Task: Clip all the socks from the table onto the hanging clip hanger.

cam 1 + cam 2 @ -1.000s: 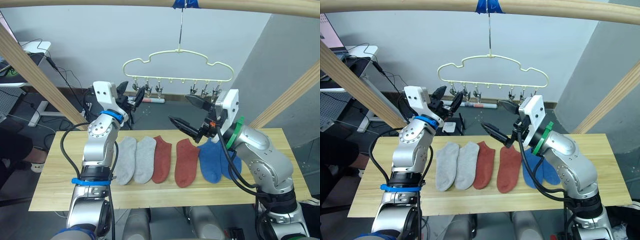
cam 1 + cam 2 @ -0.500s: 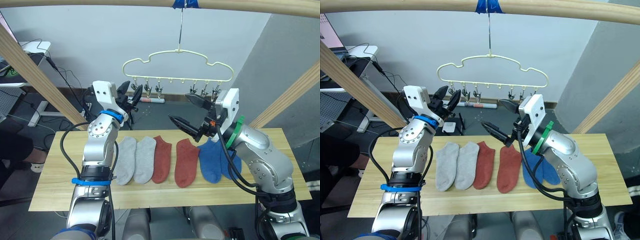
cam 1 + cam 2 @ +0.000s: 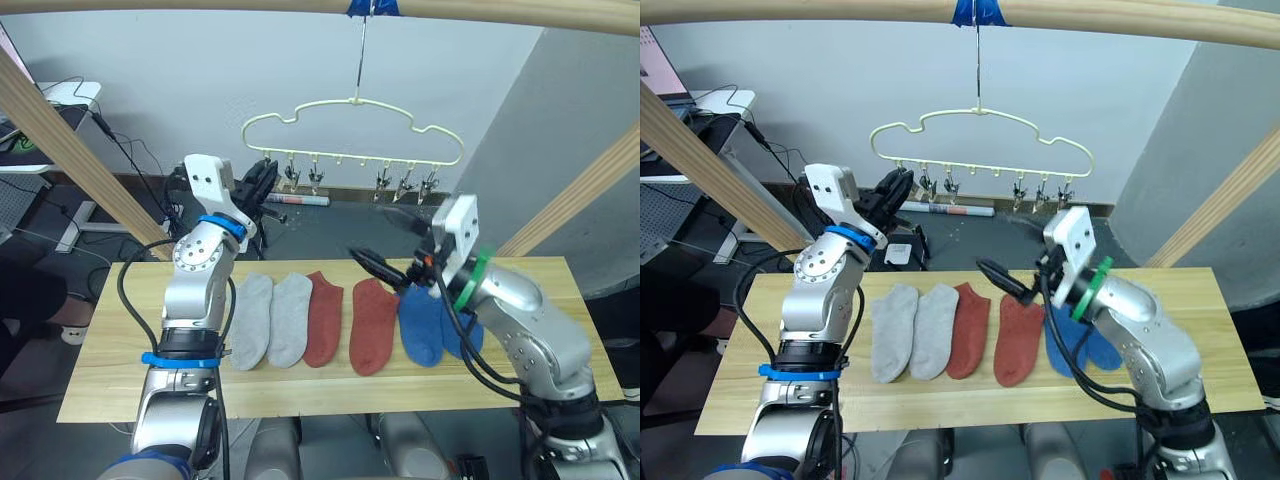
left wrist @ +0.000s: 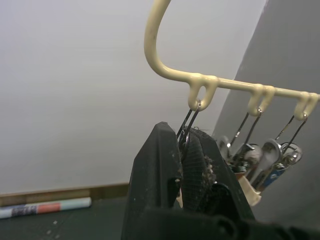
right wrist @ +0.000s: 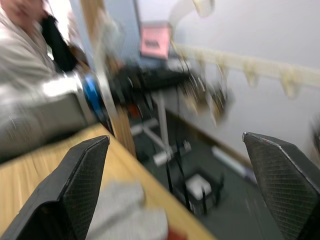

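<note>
Six socks lie in a row on the table [image 3: 110, 375]: two grey [image 3: 252, 320], two rust red [image 3: 373, 325] and two blue [image 3: 420, 325]. The pale yellow clip hanger [image 3: 355, 102] hangs by its hook from the top pole, with metal clips [image 3: 400, 182] along its lower bar. My left gripper [image 3: 264, 180] is raised to the hanger's left end. In the left wrist view its fingers [image 4: 160, 165] are pinched on the leftmost clip [image 4: 189, 120]. My right gripper [image 3: 368, 232] is open and holds nothing, above the right red sock.
Round wooden poles cross overhead [image 3: 200, 5] and slant down at both sides [image 3: 60, 140]. A desk with cables [image 3: 60, 100] stands at the back left. A marker-like tube [image 3: 295, 200] lies on the floor behind the table. A person [image 5: 20, 45] shows blurred in the right wrist view.
My left gripper has closed onto the leftmost clip, and the hanger has shifted slightly left. My right arm has dropped lower and a little to the right, still open.
</note>
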Tool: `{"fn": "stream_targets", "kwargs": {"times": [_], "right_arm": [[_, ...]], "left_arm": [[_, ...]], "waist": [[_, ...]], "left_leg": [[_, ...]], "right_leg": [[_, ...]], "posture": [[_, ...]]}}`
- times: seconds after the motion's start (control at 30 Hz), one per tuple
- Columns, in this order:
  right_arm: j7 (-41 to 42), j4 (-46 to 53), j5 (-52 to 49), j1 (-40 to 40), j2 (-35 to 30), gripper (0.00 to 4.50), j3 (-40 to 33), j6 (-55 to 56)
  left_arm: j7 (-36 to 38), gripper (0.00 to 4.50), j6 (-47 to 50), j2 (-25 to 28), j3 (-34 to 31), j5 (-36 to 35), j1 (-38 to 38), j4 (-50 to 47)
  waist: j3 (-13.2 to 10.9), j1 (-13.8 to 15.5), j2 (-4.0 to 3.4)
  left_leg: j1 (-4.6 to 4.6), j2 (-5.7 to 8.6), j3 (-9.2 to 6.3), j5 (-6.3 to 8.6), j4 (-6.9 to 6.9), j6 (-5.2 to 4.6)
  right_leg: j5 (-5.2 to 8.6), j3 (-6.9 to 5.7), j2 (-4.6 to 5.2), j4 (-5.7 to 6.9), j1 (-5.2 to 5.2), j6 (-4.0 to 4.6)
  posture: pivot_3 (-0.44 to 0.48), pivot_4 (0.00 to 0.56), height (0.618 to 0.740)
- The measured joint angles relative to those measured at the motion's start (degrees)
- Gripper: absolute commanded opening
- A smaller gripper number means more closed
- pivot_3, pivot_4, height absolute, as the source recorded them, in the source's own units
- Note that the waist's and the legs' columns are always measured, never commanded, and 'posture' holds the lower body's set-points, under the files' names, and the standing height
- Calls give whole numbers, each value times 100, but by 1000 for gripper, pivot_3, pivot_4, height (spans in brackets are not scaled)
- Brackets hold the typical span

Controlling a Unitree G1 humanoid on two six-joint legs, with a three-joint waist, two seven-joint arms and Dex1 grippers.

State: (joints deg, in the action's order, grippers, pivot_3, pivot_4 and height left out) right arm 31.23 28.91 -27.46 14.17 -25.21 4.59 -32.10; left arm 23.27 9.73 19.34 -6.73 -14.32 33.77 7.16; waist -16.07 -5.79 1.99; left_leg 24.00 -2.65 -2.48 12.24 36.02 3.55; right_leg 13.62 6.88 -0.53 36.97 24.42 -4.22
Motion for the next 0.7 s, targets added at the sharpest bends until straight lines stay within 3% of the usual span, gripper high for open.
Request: {"fn": "stream_targets", "kwargs": {"times": [0.17, 0.33, 0.47, 0.7], "right_arm": [[-7, -237, 238, -541, -320, 4500, -146, -42], [149, -1680, 915, -1296, -1110, 4500, -426, 305], [295, -2486, 1261, -1065, -1114, 4500, -364, 740], [498, -3601, 1634, -614, -1085, 4500, -321, 1338]], "left_arm": [[265, 70, 771, 230, -20, -247, -51, -344], [739, 70, 3219, 758, -389, -1719, -3, -982], [737, 70, 4273, 793, -527, -2340, 73, -1102], [716, 70, 4724, 906, -602, -2602, 111, -1235]], "waist": [[-1, -44, 0], [0, -64, 1], [0, -197, -1], [1, -215, -1]], "left_leg": [[-6, 0, 2, 0, 1, 1], [-9, 2, -1, 0, 3, 1], [-19, 1, 1, -1, 4, 0], [-12, 3, 1, 0, 3, 1]], "right_leg": [[0, 1, -1, 7, 1, -1], [2, -2, 0, 8, -3, 0], [-2, 3, -4, 17, -4, -4], [-1, 4, -2, 11, -4, -3]], "posture": [[-134, 275, 740], [-129, 263, 740], [-118, 255, 740], [-103, 242, 740]]}}
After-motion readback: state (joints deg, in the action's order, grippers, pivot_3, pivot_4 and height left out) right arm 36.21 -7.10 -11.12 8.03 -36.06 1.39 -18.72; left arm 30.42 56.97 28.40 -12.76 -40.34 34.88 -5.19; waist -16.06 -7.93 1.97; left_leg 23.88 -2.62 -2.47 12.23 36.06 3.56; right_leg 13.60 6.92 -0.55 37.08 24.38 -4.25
